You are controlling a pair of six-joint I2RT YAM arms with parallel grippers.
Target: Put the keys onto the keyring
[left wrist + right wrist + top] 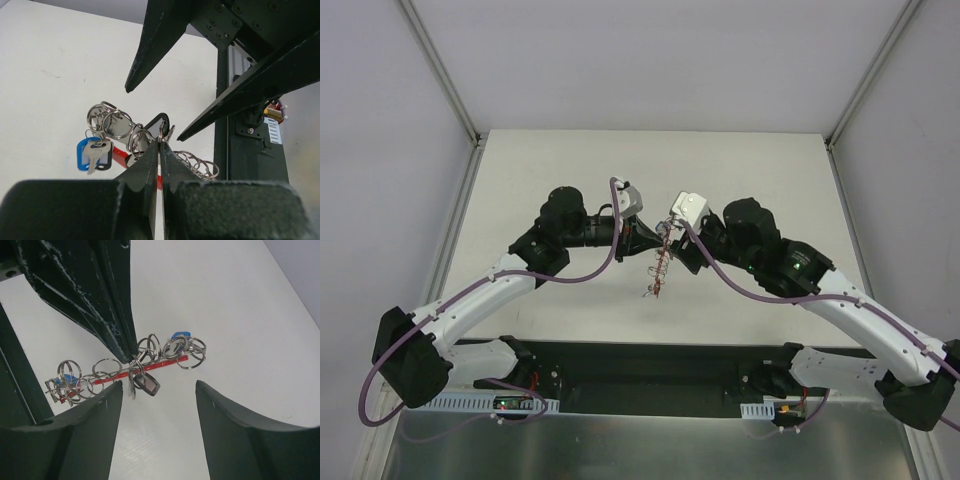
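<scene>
Mid-threading: left pincer (161, 142) clenched on the keyring (107, 120), aloft.
The right pincer (159, 387) is released, empty; next likely needs a fine grip on the blue-headed key (92, 152).

A robotics lab cell is indicated: a bare white bench (740, 170) is enclosed by plain white panels (380, 150) held in metal frame posts (440, 70), and a cabled left arm (470, 300) and right arm (860, 305) are bolted along its near edge.
</scene>
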